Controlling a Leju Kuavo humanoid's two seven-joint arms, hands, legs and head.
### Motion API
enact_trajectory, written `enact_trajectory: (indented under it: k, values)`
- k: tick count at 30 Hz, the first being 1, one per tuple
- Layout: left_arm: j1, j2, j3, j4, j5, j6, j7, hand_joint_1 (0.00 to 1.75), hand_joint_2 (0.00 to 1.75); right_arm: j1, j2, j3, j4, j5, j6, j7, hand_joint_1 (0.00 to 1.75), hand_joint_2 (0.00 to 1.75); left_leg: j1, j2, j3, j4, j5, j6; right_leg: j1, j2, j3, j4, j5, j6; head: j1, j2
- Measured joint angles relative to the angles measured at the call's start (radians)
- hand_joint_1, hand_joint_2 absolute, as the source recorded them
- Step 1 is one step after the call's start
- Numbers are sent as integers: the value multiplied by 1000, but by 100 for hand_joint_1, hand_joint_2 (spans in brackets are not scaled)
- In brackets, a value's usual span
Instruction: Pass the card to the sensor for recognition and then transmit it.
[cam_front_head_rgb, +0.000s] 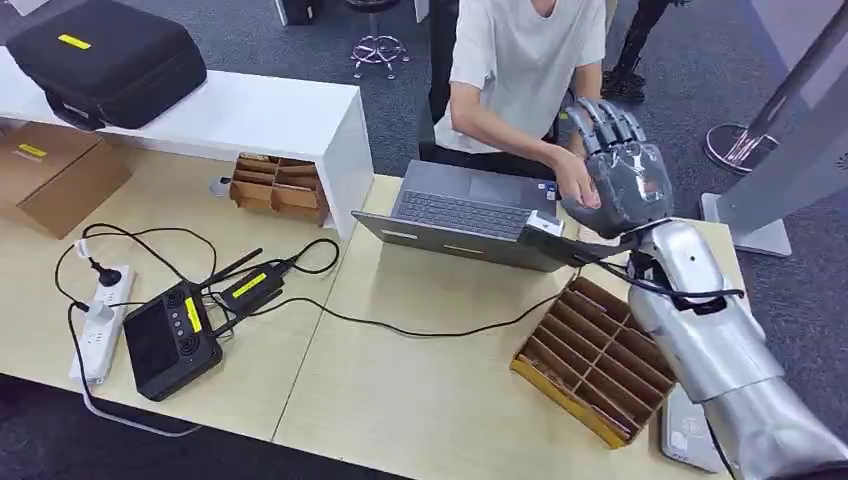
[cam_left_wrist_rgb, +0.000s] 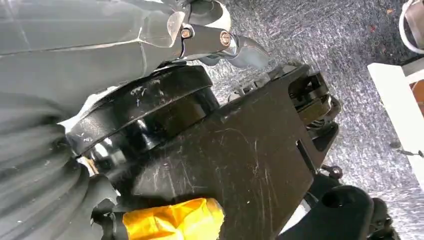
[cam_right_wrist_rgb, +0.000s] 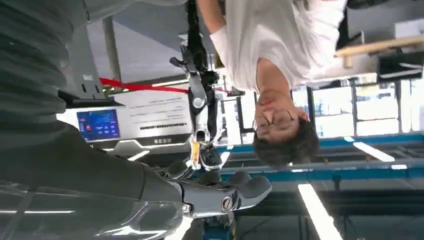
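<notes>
I cannot make out the card anywhere; it may be hidden where the right hand (cam_front_head_rgb: 620, 180) meets the person's hand (cam_front_head_rgb: 577, 187) above the laptop (cam_front_head_rgb: 470, 212) — likely a handover across the table (cam_front_head_rgb: 420, 370); the right hand is raised, palm toward the person, fingers straight and spread, so whether it pinches anything I cannot tell; the left hand (cam_left_wrist_rgb: 235, 42) hangs low over carpet, its fingers too hidden to judge; a cardboard divider tray (cam_front_head_rgb: 590, 355) sits beside the laptop.

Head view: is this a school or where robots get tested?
Probably a robot test lab or workshop: a laptop on a wooden table, a controller with cables, and a person seated beside the robot's right hand.
</notes>
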Motion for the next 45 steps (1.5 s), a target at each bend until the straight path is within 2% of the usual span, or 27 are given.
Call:
enact_trajectory:
  k: [2,4,6,9,12,15,22,26,39,45]
  values:
    - [5,0,15,0,28,0,-16,0,175,65,-55,-17,-121,-41,-16,-18,0,175,0,-2,0,0,0,0,0,-2,1,-1,0,0,0,0]
    - [18,0,26,0,46,0,-32,0,175,186,-154,-57,-293,-72,-31,-37,0,175,0,-10,-1,0,-1,1,0,-9,4,-3,-2,2,0,0]
    - [21,0,32,1,57,0,-44,0,175,285,-230,-112,-424,-80,-46,-63,0,175,0,-10,-2,0,-2,2,0,-9,4,-3,-2,2,0,0]
    - [23,0,43,3,64,0,-47,0,175,400,-305,-175,-558,-80,-64,-88,0,175,0,-4,-2,0,-4,3,0,-3,3,-3,-2,2,0,0]
    - [23,0,46,3,66,0,-47,0,175,456,-345,-206,-636,-76,-63,-96,0,175,0,-1,-1,0,-3,3,0,-2,2,-3,-2,2,0,0]
    - [23,0,47,3,72,0,-50,0,175,506,-373,-235,-692,-74,-74,-106,0,175,0,-2,0,0,-3,3,0,-2,3,-3,-1,2,-1,0]
    - [29,-1,67,3,92,0,-67,0,175,721,-444,-344,-836,-63,-146,-149,0,175,0,-2,0,0,-3,3,0,-3,3,-3,-2,2,0,0]
    - [30,-1,74,3,98,0,-70,0,175,813,-473,-395,-889,-62,-159,-159,0,175,0,-1,0,0,-3,3,0,-1,3,-3,-2,2,0,0]
    - [34,-4,98,4,116,0,-79,0,175,1050,-496,-509,-971,-79,-133,-196,0,175,0,-1,0,0,-3,3,0,-2,3,-3,-2,2,-1,0]
    - [34,-4,98,4,117,0,-79,0,175,1094,-496,-535,-982,-80,-133,-198,0,175,0,0,0,0,-3,3,0,-1,2,-3,-2,2,0,0]
